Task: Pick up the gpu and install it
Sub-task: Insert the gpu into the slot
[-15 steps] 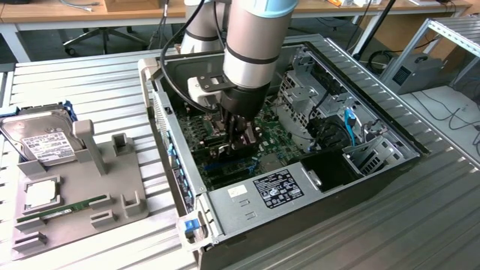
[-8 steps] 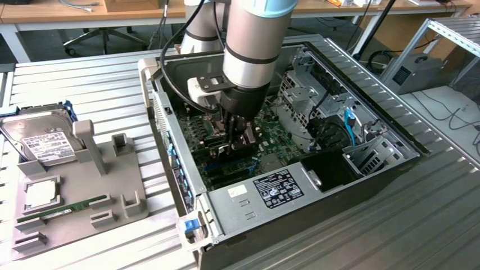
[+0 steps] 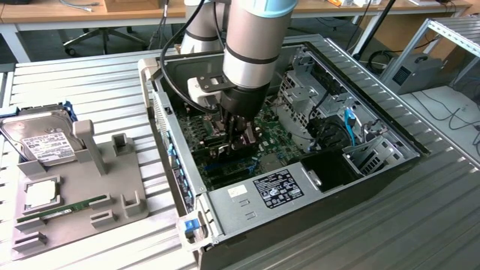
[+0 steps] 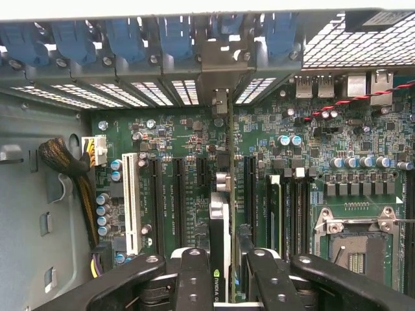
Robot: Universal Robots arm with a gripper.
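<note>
On the slatted table (image 3: 90,84), an open PC case (image 3: 390,135) is entered by the arm (image 3: 251,45), and the gpu (image 4: 222,214) is held edge-on betw. the pincer (image 4: 228,275) fingers, pinched, over the mobo (image 4: 188,139) slots, w/ its bracket at the rear slot openings.

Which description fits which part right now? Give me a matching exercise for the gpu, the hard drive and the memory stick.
Things:
1. gpu
2. hard drive
3. memory stick

Places and looks:
A. silver with a white label, at the back of the grey holder
B. thin and green, lying flat on the grey holder
C. edge-on in the gripper, over the motherboard

Pairs: 1-C, 2-A, 3-B
</note>
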